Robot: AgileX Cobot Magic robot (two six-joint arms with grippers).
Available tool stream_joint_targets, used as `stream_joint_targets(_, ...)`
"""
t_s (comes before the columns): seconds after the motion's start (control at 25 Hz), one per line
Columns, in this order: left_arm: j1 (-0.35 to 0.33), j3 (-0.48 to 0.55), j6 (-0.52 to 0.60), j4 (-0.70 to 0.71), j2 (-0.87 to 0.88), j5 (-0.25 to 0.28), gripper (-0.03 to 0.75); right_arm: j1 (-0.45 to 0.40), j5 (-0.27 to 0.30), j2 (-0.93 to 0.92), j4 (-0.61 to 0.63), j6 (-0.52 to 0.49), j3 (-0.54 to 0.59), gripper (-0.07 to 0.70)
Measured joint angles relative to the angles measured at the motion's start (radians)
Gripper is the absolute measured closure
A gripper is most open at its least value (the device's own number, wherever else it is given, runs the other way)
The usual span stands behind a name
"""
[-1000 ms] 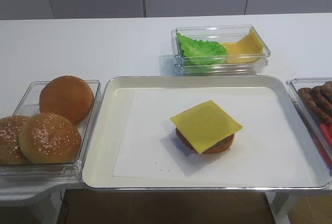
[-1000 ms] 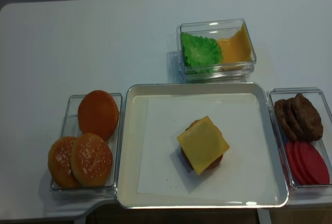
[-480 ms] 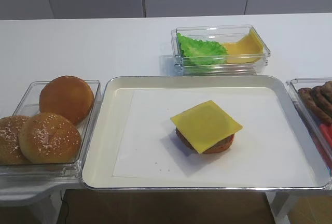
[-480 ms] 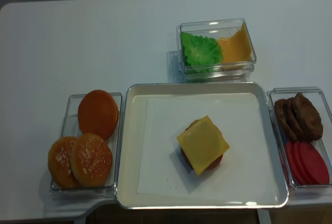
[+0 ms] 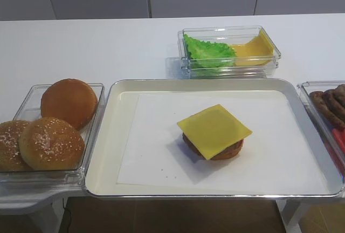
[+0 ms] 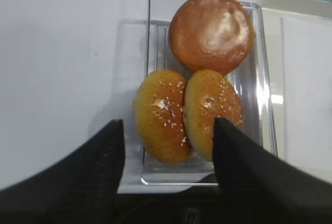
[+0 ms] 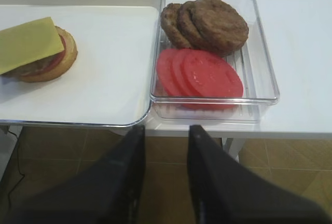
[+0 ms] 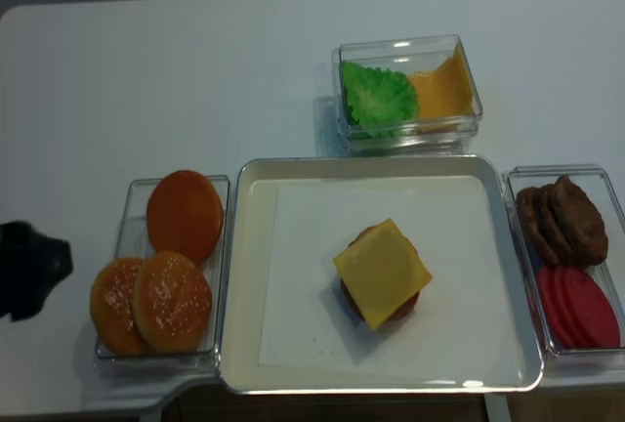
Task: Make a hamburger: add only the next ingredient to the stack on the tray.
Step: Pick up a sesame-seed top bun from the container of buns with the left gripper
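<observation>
hovering: left gripper (image 6: pixel 167 146) hangs over the worktop left of the bun tub (image 6: pixel 155 37), jaws spread wide and empty, the two seeded buns framed between its fingers; this looks like the line-up for a pick.
right gripper: right gripper (image 7: pixel 166 156) sits off the near edge of the worktop, below the patty tub (image 7: pixel 262 73); fingers a modest gap apart, nothing between them, seemingly parked out of the way.
stack: patty with a cheese slice (image 5: pixel 214 129) lies at the centre of the tray's paper, left bare on top for the next layer; a red sliver shows under the cheese in the right wrist view, perhaps tomato.
tray: tray (image 5: pixel 102 152) fills the middle of the worktop's near edge, with the tubs set around it so each arm has its own stock close by.
bun top: two seeded buns share the near end of the bun tub, touching, at the tray's left rim; the one nearer the tray (image 6: pixel 212 114) is the likelier pick.
look: domed, golden-brown, matte crust, pale sesame scattered over the crown, tilted against its twin (image 6: pixel 160 114).
not this: smooth bun (image 6: pixel 211 32) at the tub's far end is larger, glossier, seedless.
far tub: lettuce and cheese tub (image 5: pixel 230 49) sits beyond the tray's far edge.
</observation>
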Motion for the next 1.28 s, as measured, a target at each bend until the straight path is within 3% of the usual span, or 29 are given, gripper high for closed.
stream_joint_targets(0.16,0.028,-0.006,-0.004,-0.045,0.140,-0.032,0.309,0.000,0.000,0.000,0.000,0.000,0.000,0.423)
stream_joint_targets(0.32,0.112,-0.008,0.062,-0.168,0.237,-0.057,0.308,0.000,0.000,0.000,0.000,0.000,0.000,0.423)
stream_joint_targets(0.44,0.203,-0.008,0.199,-0.302,0.291,-0.044,0.308,0.000,0.000,0.000,0.000,0.000,0.000,0.423)
stream_joint_targets(0.6,0.277,-0.008,0.293,-0.353,0.345,-0.001,0.308,0.000,0.000,0.000,0.000,0.006,0.000,0.423)
stream_joint_targets(0.8,0.291,-0.008,0.398,-0.359,0.384,0.045,0.308,0.000,-0.001,0.000,0.000,0.014,0.000,0.423)
stream_joint_targets(1.28,0.292,-0.008,0.462,-0.399,0.492,0.055,0.308,0.000,-0.001,0.000,0.000,0.014,0.000,0.423)
